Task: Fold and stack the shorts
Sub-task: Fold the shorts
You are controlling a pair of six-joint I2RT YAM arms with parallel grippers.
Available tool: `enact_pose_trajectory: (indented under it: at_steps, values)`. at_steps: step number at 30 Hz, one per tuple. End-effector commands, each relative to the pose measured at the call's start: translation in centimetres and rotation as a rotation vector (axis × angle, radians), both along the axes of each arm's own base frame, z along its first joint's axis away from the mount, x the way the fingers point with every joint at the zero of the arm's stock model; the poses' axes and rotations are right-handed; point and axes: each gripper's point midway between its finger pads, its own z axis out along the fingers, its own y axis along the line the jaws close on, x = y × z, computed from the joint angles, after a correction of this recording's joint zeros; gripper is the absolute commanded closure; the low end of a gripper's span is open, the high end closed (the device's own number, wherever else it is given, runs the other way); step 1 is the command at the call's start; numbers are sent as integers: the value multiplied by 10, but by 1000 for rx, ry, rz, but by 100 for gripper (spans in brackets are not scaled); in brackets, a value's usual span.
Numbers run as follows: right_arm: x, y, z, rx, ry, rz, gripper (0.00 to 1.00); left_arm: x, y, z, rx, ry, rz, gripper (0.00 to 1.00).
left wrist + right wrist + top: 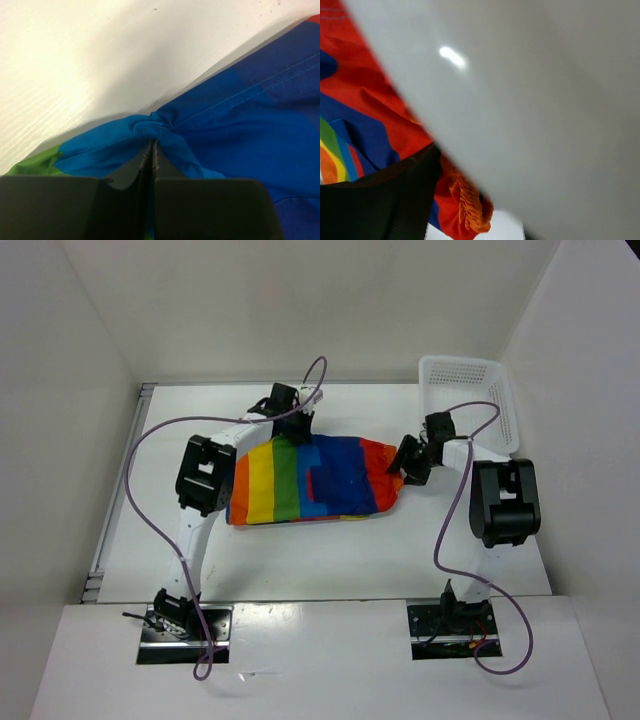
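Soft striped shorts (310,480), puckered blue hem tight in left claw (152,146); right claw (407,464) state unclear.

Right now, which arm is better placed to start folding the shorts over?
Left. The left tool is shut on the shorts at their far blue edge, so it could probably draw that edge nearward. The right tool sits at the red end; no grip shows.
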Motion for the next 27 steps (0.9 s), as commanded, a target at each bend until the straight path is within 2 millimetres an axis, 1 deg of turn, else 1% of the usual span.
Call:
enact_pose_trajectory:
  at_steps: [1, 2, 3, 4, 5, 6, 7, 8, 9, 10, 11, 12, 13, 14, 15, 16, 17, 18, 20, 21, 22, 23, 24, 25, 27]
  values:
    - [-6, -7, 18, -78, -13, -5, 35, -17, 9, -14, 43, 49, 10, 93]
    - [-9, -4, 16, -95, -6, 10, 33, -15, 17, -11, 49, 40, 29, 93]
    - [-14, 2, 15, -108, 4, 29, 33, -16, 18, 1, 42, 20, 29, 93]
    - [-11, 8, 21, -119, -21, 51, 33, -16, 27, 3, 41, 19, 44, 93]
    - [-11, 12, 23, -137, -22, 62, 33, -22, 42, -8, 48, 39, 65, 93]
    - [-17, 22, 22, -139, -14, 90, 34, -25, 47, 2, 30, 30, 66, 93]
    - [-22, 40, 21, -153, -19, 137, 34, -30, 53, 2, 26, 41, 70, 93]
    - [-23, 44, 22, -182, -21, 148, 34, -36, 64, -5, 26, 63, 84, 93]
    - [-22, 52, 26, -188, -34, 157, 34, -37, 65, 4, 20, 45, 84, 93]
    - [-28, 62, 25, -197, -24, 168, 34, -38, 70, 6, 13, 47, 90, 91]
    - [-27, 60, 24, -207, -26, 162, 34, -38, 70, 11, 10, 38, 90, 91]
    - [-27, 67, 28, -190, -31, 168, 34, -41, 68, 16, -1, 37, 81, 90]
    - [-25, 70, 32, -177, -47, 172, 34, -41, 71, 16, -10, 40, 81, 90]
    - [-23, 70, 35, -175, -56, 171, 34, -41, 69, 24, -23, 29, 72, 90]
    - [-23, 72, 36, -167, -55, 176, 33, -42, 69, 29, -24, 26, 72, 89]
    - [-25, 74, 33, -157, -44, 183, 32, -38, 66, 37, -39, 10, 62, 88]
    - [-22, 76, 33, -149, -44, 188, 32, -38, 64, 41, -45, 16, 55, 88]
    - [-24, 76, 32, -151, -35, 188, 31, -38, 62, 46, -56, 16, 45, 88]
    - [-20, 75, 41, -155, -60, 181, 29, -33, 58, 59, -69, 3, 35, 88]
    - [-16, 76, 49, -150, -83, 179, 27, -34, 57, 64, -78, -4, 29, 88]
    - [-12, 76, 57, -154, -107, 172, 25, -36, 57, 63, -76, 6, 29, 87]
    - [-12, 76, 57, -154, -107, 172, 24, -33, 57, 72, -81, -13, 28, 87]
    - [-8, 77, 66, -149, -131, 169, 24, -31, 56, 75, -83, -22, 28, 87]
    - [-11, 78, 65, -143, -121, 175, 25, -33, 57, 74, -80, -11, 28, 87]
    - [-8, 79, 69, -135, -128, 165, 25, -34, 55, 75, -89, -9, 20, 87]
